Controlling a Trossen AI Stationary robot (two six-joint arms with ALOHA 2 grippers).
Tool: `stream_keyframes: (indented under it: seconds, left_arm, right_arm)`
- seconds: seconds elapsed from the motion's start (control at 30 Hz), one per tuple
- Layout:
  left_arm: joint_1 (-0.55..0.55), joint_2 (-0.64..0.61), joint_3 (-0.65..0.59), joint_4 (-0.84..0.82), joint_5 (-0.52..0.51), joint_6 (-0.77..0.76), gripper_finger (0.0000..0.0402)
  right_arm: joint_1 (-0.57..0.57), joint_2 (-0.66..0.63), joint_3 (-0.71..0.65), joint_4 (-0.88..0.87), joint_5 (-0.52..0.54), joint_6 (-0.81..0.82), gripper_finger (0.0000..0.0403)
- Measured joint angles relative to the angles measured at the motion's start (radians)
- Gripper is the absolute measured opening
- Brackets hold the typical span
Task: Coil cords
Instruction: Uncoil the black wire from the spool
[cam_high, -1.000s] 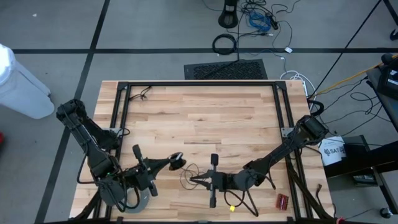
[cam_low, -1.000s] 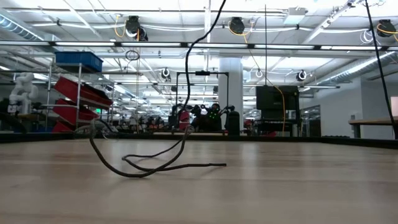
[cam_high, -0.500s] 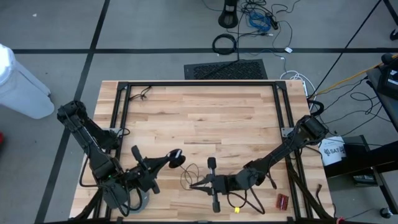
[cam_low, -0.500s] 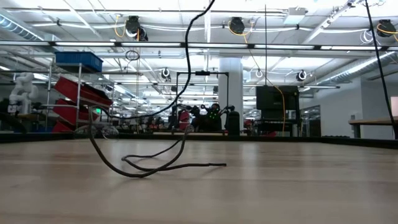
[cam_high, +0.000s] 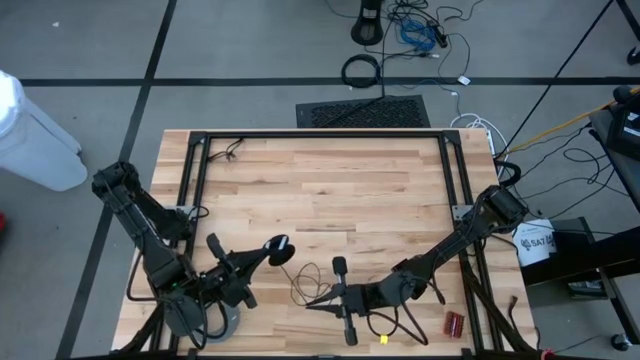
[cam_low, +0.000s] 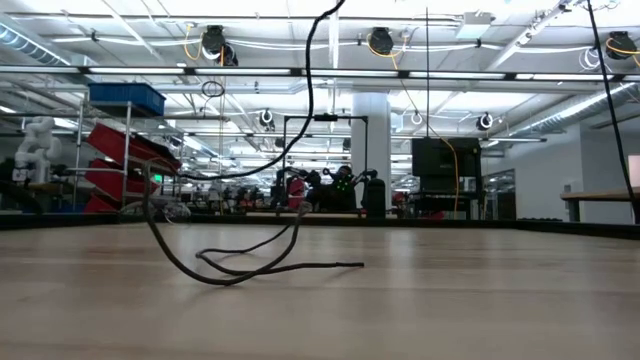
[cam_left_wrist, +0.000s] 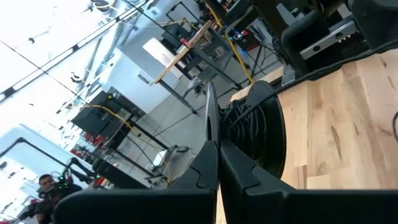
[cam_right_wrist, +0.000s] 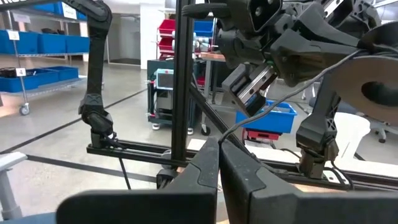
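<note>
While both arms work near the table's (cam_high: 320, 180) front edge, the left tool (cam_high: 268, 254) is clamped on the small black disc (cam_high: 279, 247), and the right tool (cam_high: 310, 303) is pinched shut on the thin wire (cam_high: 303, 280), which loops loosely on the wood between them.

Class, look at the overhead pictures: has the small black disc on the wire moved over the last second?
Yes. The disc has shifted left and toward the table's far edge, held by the left claw.
</note>
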Motion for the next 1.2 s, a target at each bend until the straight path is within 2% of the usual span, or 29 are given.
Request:
stream_keyframes:
  seconds: [0.3, 0.43, 0.5, 0.6, 0.67, 0.73, 0.8, 0.93, 1.1, 1.2]
  left_arm:
    - [0.0, 0.0, 0.0, 0.008, -0.006, 0.004, 0.0001]
    - [-0.008, 0.0, 0.0, 0.008, -0.006, 0.005, 0.0001]
    - [-0.016, 0.0, 0.0, 0.008, -0.003, 0.01, 0.0001]
    - [-0.017, 0.0, 0.0, 0.008, 0.003, 0.014, 0.0001]
    - [-0.019, 0.0, 0.0, 0.008, 0.004, 0.03, 0.0001]
    - [-0.02, 0.0, 0.0, 0.008, 0.036, 0.031, 0.0001]
    - [-0.015, 0.0, 0.0, 0.022, 0.096, 0.03, 0.0001]
    - [0.008, 0.0, 0.0, 0.053, 0.203, 0.031, 0.0001]
    - [0.037, -0.001, 0.0, 0.072, 0.274, 0.027, 0.0001]
    - [0.05, 0.004, 0.0, 0.099, 0.332, 0.028, 0.0001]
  right_arm:
    - [-0.008, 0.0, 0.0, -0.02, -0.068, -0.022, 0.0007]
    - [0.004, -0.039, 0.0, -0.17, -0.078, -0.129, 0.0036]
    - [0.014, -0.071, 0.0, -0.253, -0.029, -0.173, 0.0055]
    - [0.024, -0.127, 0.0, -0.363, 0.104, -0.208, 0.0082]
    - [0.023, -0.171, 0.0, -0.388, 0.188, -0.216, 0.0096]
    - [0.017, -0.214, 0.0, -0.376, 0.222, -0.237, 0.0106]
    - [0.005, -0.249, 0.0, -0.348, 0.202, -0.287, 0.0113]
    - [-0.032, -0.282, 0.001, -0.328, 0.088, -0.404, 0.0118]
    - [-0.083, -0.278, 0.001, -0.338, -0.052, -0.417, 0.0119]
    - [-0.1, -0.269, 0.0, -0.336, -0.054, -0.415, 0.0119]
